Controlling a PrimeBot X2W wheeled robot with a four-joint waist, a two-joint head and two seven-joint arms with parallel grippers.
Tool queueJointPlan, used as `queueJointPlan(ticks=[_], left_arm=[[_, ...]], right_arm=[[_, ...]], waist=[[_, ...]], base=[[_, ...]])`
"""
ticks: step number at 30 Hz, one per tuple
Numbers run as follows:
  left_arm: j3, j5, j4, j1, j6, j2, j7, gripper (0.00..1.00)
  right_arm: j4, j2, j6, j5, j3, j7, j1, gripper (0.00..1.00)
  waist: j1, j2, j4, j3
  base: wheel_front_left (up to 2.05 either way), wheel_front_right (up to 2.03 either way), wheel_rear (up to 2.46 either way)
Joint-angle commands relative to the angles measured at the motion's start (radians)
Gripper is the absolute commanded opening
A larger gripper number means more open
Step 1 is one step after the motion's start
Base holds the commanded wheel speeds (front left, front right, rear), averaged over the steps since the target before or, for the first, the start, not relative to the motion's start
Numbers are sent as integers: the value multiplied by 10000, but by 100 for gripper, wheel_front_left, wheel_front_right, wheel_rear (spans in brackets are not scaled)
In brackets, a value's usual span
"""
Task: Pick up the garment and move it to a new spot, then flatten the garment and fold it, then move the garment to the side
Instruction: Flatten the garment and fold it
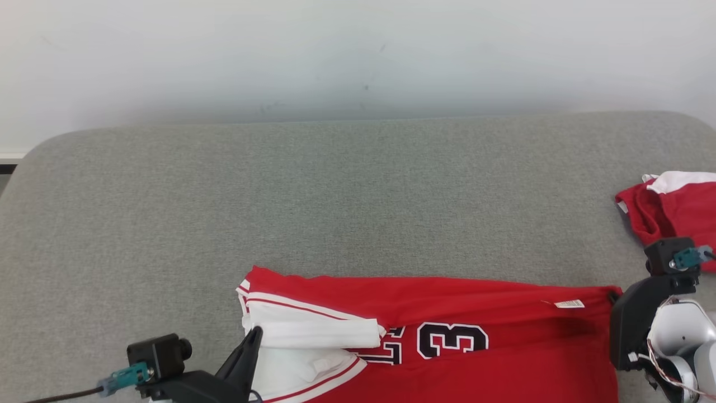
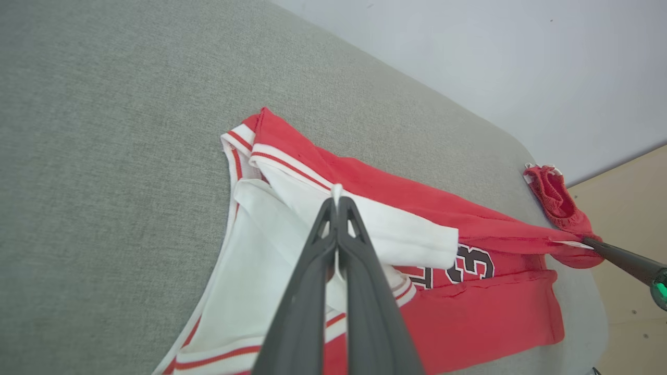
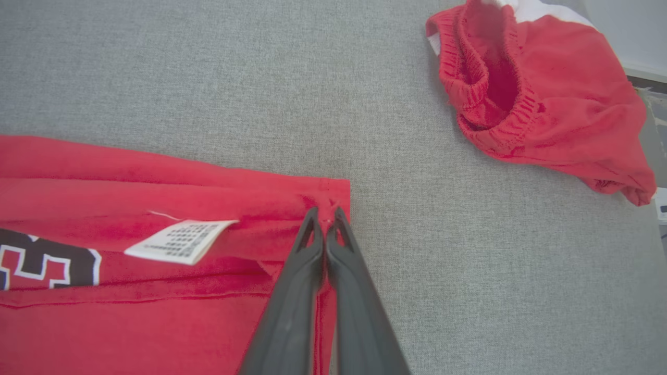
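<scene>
Red cotton with white trim: the shirt (image 1: 447, 324) lies at six o'clock in the head view, on the near edge of the table (image 1: 358, 184), which is covered in grey cloth. Some red shorts (image 1: 671, 207) sit at three o'clock, well apart from it, and a pale wall (image 1: 358, 50) stands at twelve. My left gripper (image 1: 256, 336) comes in at seven o'clock, at the white end of the shirt.

In the left wrist view its fingers are clenched on a fold of white cloth; a wooden floor (image 2: 635, 208) shows at three o'clock.

In the right wrist view my right gripper (image 3: 327, 216) is pinched tight on the red hem corner, with the label (image 3: 180, 240) at nine o'clock of it. I think I hold both ends so that the fold comes out straight.
</scene>
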Motion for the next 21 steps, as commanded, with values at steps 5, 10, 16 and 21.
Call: queueJointPlan(ticks=[5, 10, 16, 21], left_arm=[[-16, -103, 26, 488, 43, 146, 112, 0], [-222, -302, 277, 745, -94, 2, 60, 0], [-342, -193, 819, 911, -196, -83, -190, 0], [-296, -181, 1125, 1069, -193, -40, -351, 0]], right_arm=[[-49, -178, 0, 144, 125, 253, 435, 0], [-163, -363, 0, -53, 154, 420, 591, 9], [-308, -141, 0, -71, 19, 644, 730, 100], [-547, -164, 0, -21, -118, 754, 865, 100]], waist=[[1, 1, 226, -154], [1, 1, 276, -194], [1, 1, 279, -282], [1, 1, 279, -348]], base=[[0, 0, 0], [0, 0, 0], [0, 0, 0], [0, 0, 0]])
